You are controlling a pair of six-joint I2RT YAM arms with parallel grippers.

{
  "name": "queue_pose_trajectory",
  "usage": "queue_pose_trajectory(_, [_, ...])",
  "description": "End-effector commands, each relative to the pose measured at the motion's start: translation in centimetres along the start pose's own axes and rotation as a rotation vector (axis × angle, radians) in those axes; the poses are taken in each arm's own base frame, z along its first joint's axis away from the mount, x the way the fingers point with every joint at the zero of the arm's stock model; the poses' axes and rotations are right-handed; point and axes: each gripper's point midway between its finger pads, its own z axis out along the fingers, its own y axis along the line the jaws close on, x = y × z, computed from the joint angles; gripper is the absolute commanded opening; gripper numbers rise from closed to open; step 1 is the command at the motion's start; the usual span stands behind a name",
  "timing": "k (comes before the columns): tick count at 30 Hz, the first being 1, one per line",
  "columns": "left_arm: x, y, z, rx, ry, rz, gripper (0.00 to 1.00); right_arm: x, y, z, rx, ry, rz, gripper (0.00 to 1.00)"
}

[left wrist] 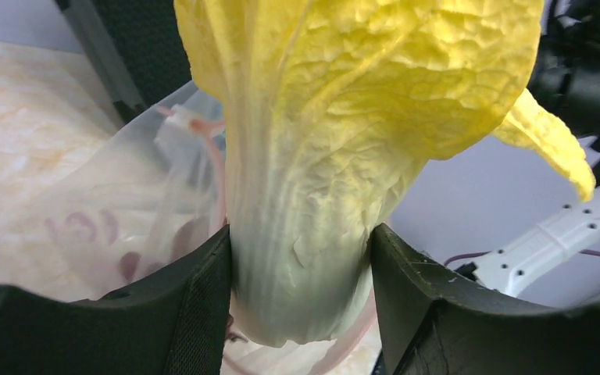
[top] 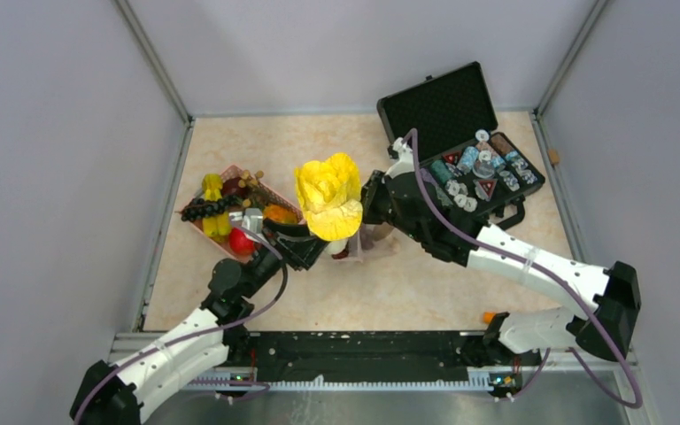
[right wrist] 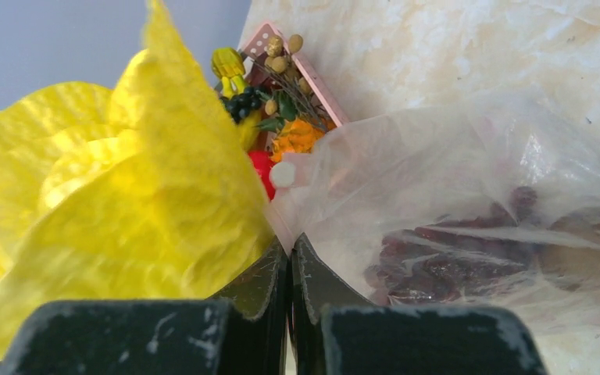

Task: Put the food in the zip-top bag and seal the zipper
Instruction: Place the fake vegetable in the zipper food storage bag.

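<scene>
Left wrist: left hand [left wrist: 301, 269] grips the pale stalk of a yellow crinkled toy cabbage [left wrist: 359, 101]; right hand [right wrist: 290, 269] pinches the edge of the clear plastic bag [right wrist: 437, 164].

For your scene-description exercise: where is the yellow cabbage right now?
Centre of the top view: the cabbage is gripped by its stalk in the left pincer, beside the bag.

Two grippers were at work. The left gripper [left wrist: 301, 266] pinched one yellow cabbage [top: 328, 197]; the right gripper [right wrist: 290, 273] pinched one zip-top bag [right wrist: 469, 172], with several dark pieces [right wrist: 437, 266] showing inside. Beyond the left gripper sat one pink basket [right wrist: 322, 90] holding one grape bunch [top: 205, 209], one red piece [top: 241, 241] and one orange piece [top: 280, 213]. Beyond the right gripper lay one black case [top: 443, 106].
</scene>
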Motion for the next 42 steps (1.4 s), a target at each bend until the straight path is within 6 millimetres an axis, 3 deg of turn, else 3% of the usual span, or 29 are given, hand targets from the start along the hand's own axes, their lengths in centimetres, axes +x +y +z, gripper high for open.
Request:
queue_pose_trajectory(1, [0.6, 3.1, 0.1, -0.166, 0.072, 0.111, 0.07, -4.5, 4.1, -3.0, -0.156, -0.106, 0.08, 0.0])
queue_pose_trajectory(6, [0.3, 2.7, 0.7, -0.15, 0.075, 0.148, 0.15, -4.9, 4.6, -3.5, -0.197, -0.098, 0.094, 0.0])
queue_pose_trajectory(10, [1.4, 3.0, 1.1, -0.16, 0.148, 0.186, 0.24, -5.2, 4.7, -3.9, -0.205, -0.107, 0.101, 0.0])
queue_pose_trajectory(16, [2.3, 1.1, 1.7, -0.085, 0.21, 0.183, 0.49, -5.4, 4.3, -3.9, -0.193, -0.117, 0.103, 0.0])
queue_pose_trajectory(21, [1.1, 0.1, 1.9, -0.089, 0.209, 0.166, 0.8, -4.9, 3.6, -3.6, -0.176, -0.108, 0.102, 0.0])
queue_pose_trajectory(25, [-0.4, 0.2, 1.7, -0.154, 0.205, 0.18, 0.92, -4.7, 3.3, -3.5, -0.162, -0.105, 0.093, 0.0])
queue_pose_trajectory(31, [-2.7, 0.5, 1.2, -0.212, 0.134, 0.222, 0.99, -4.5, 3.1, -3.3, -0.16, -0.1, 0.086, 0.0])
queue_pose_trajectory(38, [-2.8, 0.2, 1.4, -0.211, 0.15, 0.219, 0.99, -3.8, 2.7, -2.6, -0.147, -0.079, 0.071, 0.0])
queue_pose_trajectory(42, [-4.3, 0.2, 1.3, -0.242, 0.109, 0.231, 0.99, -3.2, 2.6, -2.1, -0.143, -0.057, 0.054, 0.0])
